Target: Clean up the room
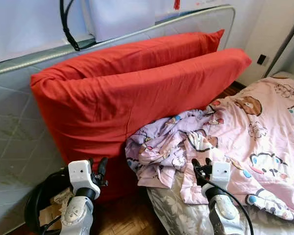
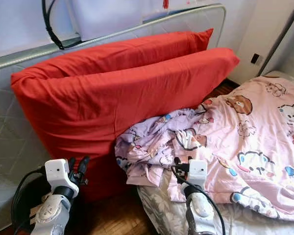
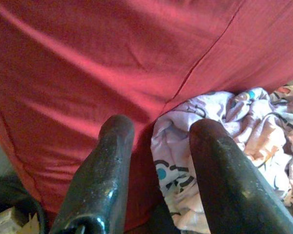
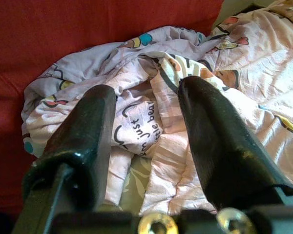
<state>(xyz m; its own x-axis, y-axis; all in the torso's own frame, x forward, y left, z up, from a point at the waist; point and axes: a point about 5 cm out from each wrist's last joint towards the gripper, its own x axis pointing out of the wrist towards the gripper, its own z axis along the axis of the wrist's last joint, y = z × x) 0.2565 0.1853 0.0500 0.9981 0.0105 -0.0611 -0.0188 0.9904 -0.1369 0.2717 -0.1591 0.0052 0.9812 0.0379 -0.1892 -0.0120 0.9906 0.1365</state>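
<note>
One big red cushion (image 1: 137, 93), folded over, leans against an upright grey mattress (image 1: 14, 137). At its foot lies a crumpled lilac sheet (image 1: 157, 152) with cartoon prints. It runs into a pink bear-print blanket (image 1: 255, 132) spread over the bed on the right. My left gripper (image 1: 97, 167) is open low in front of the red cushion, with nothing between its fingers (image 3: 112, 146). My right gripper (image 1: 202, 166) is open just short of the blanket's front fold, pointing at the crumpled sheet (image 4: 136, 68). Nothing is held.
The bed's grey flowered mattress (image 1: 179, 215) shows under the blanket's edge. A black bin with cardboard in it sits on the wooden floor (image 1: 127, 215) at lower left. A wall socket (image 1: 261, 59) and a slanted metal pole (image 1: 284, 44) are at the far right.
</note>
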